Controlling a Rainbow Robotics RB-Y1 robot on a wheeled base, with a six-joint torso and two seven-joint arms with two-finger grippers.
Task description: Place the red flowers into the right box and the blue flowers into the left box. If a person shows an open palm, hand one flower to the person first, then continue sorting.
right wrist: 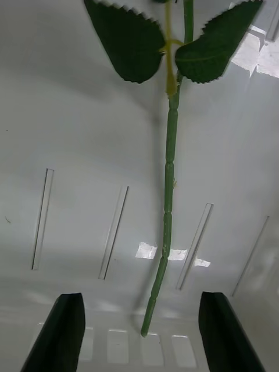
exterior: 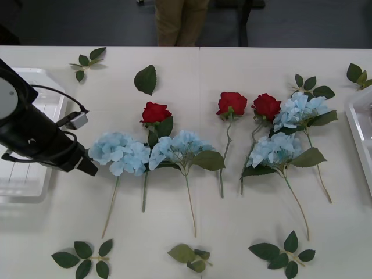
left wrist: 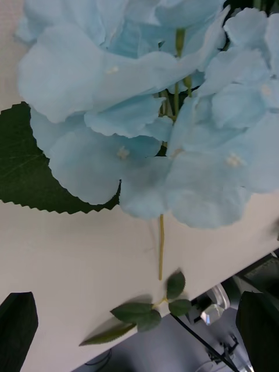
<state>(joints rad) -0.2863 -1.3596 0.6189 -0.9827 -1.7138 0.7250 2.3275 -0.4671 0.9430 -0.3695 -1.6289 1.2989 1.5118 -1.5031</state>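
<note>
Four blue flowers (exterior: 120, 153) and three red flowers (exterior: 155, 113) lie across the middle of the table (exterior: 244, 70). At centre left, the left gripper (left wrist: 139, 325) hovers beside the leftmost hydrangea, fingers apart. The right gripper (right wrist: 139, 331), also parted, hangs above a rose stem (right wrist: 168, 192) lying in the right box (right wrist: 70, 145). The left box (exterior: 35, 174) sits at the left edge.

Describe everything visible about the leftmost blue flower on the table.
The leftmost blue flower is a fake pale-blue hydrangea: a wide fluffy head of fabric-looking petals on a thin tan stem running toward the robot. It lies flat on the white table. The left pincer hovers open beside its head; no contact is visible.
</note>
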